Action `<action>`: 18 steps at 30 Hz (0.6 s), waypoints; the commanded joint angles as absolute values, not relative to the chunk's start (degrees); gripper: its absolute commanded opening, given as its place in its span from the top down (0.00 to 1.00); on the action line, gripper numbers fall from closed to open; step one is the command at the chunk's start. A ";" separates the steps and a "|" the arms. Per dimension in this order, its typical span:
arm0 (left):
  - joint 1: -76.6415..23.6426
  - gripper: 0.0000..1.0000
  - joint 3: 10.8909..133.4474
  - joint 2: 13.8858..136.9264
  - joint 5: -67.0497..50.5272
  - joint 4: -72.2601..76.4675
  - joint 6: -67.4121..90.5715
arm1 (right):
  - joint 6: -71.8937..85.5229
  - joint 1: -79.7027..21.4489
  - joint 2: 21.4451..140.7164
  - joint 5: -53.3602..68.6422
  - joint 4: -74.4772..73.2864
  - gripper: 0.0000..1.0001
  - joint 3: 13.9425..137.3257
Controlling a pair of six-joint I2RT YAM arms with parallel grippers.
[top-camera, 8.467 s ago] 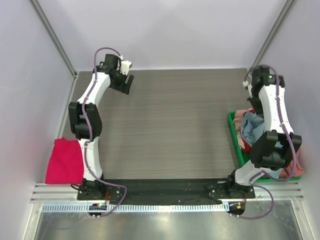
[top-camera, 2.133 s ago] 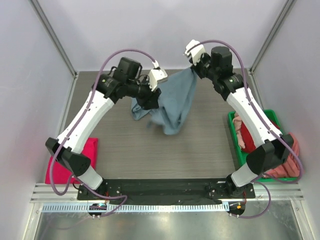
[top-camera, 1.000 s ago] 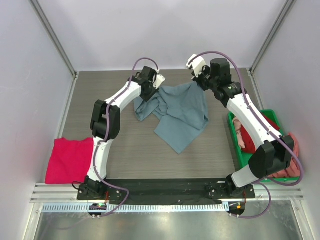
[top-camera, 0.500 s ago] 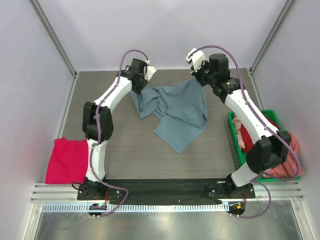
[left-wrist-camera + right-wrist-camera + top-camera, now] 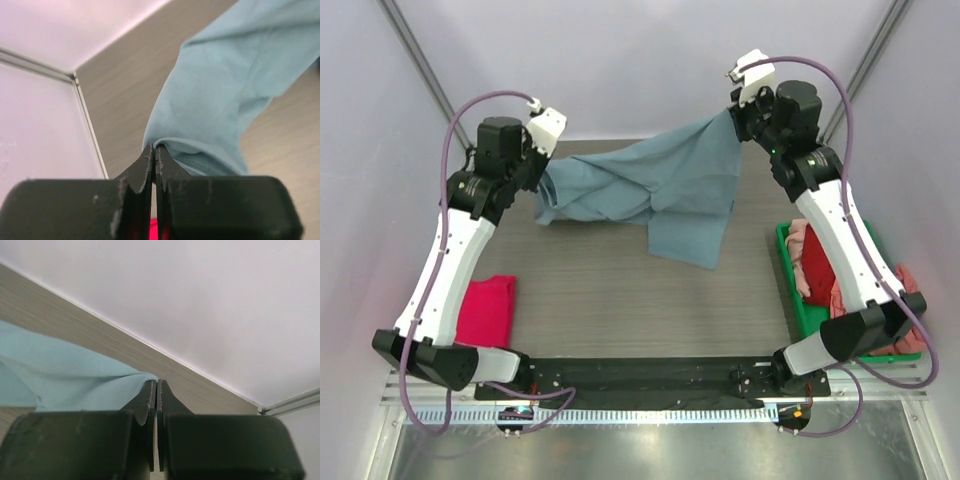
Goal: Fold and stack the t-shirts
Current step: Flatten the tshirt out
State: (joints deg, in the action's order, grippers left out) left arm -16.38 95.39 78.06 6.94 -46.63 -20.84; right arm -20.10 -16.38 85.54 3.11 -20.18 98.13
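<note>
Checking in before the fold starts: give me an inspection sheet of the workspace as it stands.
Surface: grey wood-grain table, no spills seen.
Job's things: grey-blue t-shirt stretched between both grippers, lower part sagging toward the table; magenta t-shirt folded at the near left; salmon and red shirts heaped in the green bin at right.
Clutter: nothing seen.
Grippers: left gripper shut on one shirt edge; right gripper shut on another.
Cables: purple cables loop over each arm, clear of the cloth.
Surroundings: white walls, metal corner posts, aluminium rail along the near edge.
</note>
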 commanded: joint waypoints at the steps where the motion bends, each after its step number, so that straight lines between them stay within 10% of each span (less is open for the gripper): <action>1: -16.26 1.00 91.50 72.87 8.52 -49.14 -25.74 | -18.46 -16.26 76.13 1.67 -18.46 0.99 99.50; 18: -14.51 1.00 60.65 80.32 6.15 -30.06 -30.59 | -20.22 -15.47 89.19 5.10 -16.35 0.99 87.71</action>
